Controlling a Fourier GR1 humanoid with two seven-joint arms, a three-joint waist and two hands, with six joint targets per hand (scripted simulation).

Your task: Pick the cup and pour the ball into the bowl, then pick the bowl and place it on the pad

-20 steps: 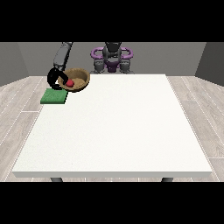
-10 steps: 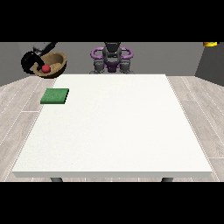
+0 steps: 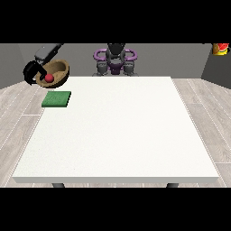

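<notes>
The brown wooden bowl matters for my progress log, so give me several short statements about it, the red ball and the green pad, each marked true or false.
1. The brown wooden bowl rests on the green square pad. False: it is held in the air, up and left of the pad.
2. The small red ball lies inside the bowl. True.
3. The black hand at the view's left is at the bowl's rim. True.
4. The pad lies off the large white table. False: it lies near the table's far left corner.
5. The bowl is tilted. True.
</notes>
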